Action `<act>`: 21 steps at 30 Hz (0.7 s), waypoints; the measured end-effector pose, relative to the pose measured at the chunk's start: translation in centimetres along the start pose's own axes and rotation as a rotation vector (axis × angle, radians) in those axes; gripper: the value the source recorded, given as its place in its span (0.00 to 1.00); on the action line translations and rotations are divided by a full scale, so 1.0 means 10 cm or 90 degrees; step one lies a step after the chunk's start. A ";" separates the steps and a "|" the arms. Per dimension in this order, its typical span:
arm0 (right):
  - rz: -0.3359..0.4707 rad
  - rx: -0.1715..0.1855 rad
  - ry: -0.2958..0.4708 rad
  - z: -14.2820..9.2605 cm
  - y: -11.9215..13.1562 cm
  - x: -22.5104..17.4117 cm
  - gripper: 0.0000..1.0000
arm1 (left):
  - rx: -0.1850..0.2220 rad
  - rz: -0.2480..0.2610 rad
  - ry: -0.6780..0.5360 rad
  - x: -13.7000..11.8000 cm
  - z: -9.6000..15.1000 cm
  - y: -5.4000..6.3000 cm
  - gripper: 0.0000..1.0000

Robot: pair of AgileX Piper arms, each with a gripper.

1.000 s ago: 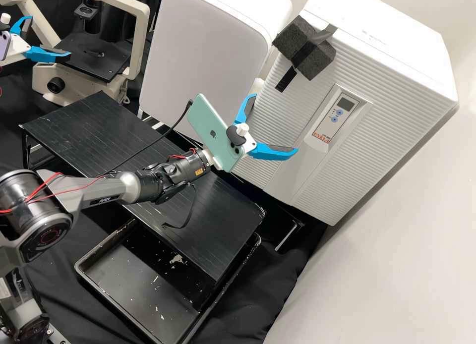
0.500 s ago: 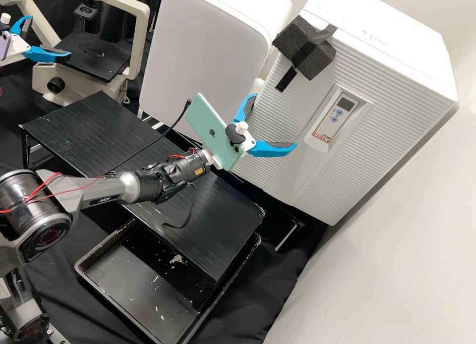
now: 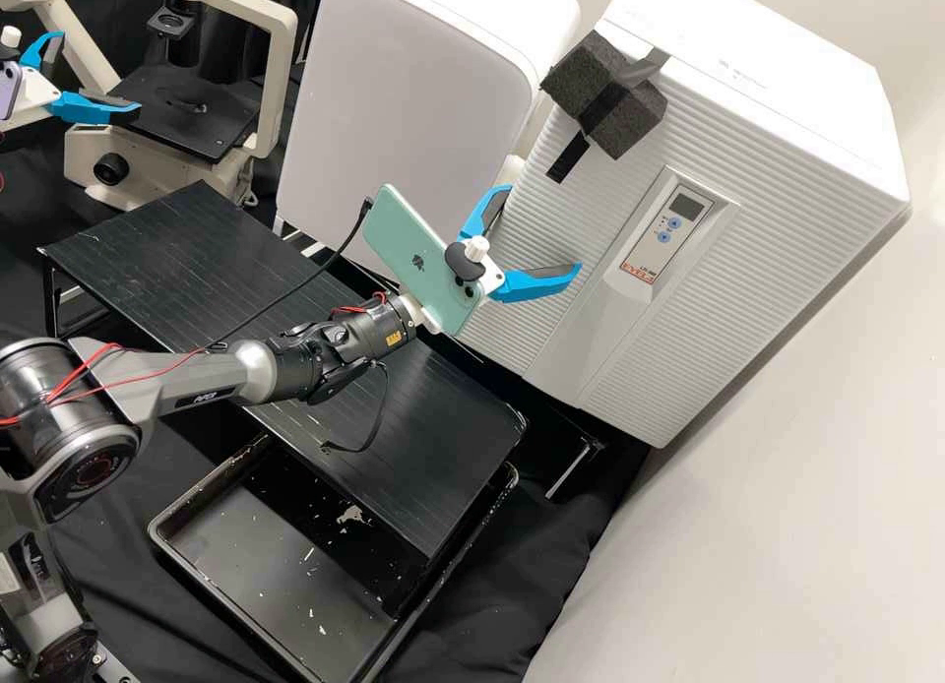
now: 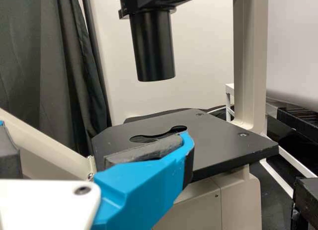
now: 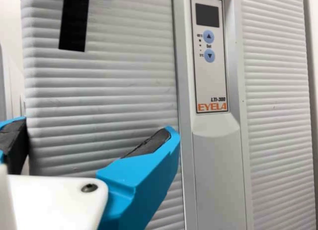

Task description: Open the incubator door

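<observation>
In the high view, no shift since a second ago in the white incubator. Looks flush and closed at the ribbed door, with a grey strip down its front. Near the microscope, the left hand, fingers spread wide. Before the door, the right hand, slightly higher in view than a second ago, also wide. On the strip, a small control panel.

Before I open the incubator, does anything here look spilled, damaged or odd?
The black tray shows pale flecks and a ragged light patch, perhaps debris or wear. Dark foam taped to the incubator looks improvised.
</observation>
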 end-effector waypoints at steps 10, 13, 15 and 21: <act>-0.007 -0.009 0.008 -0.02 -0.01 0.00 0.00 | 0.000 0.000 0.000 0.00 0.00 0.00 1.00; -0.007 -0.009 0.008 -0.02 -0.01 0.00 0.00 | 0.000 0.000 0.000 0.00 0.00 0.00 1.00; -0.009 -0.008 0.008 -0.03 0.00 -0.01 0.00 | 0.000 0.000 0.000 0.00 0.00 0.00 1.00; -0.014 -0.007 0.006 -0.05 0.00 -0.01 0.00 | 0.000 0.000 0.000 0.00 0.00 0.00 1.00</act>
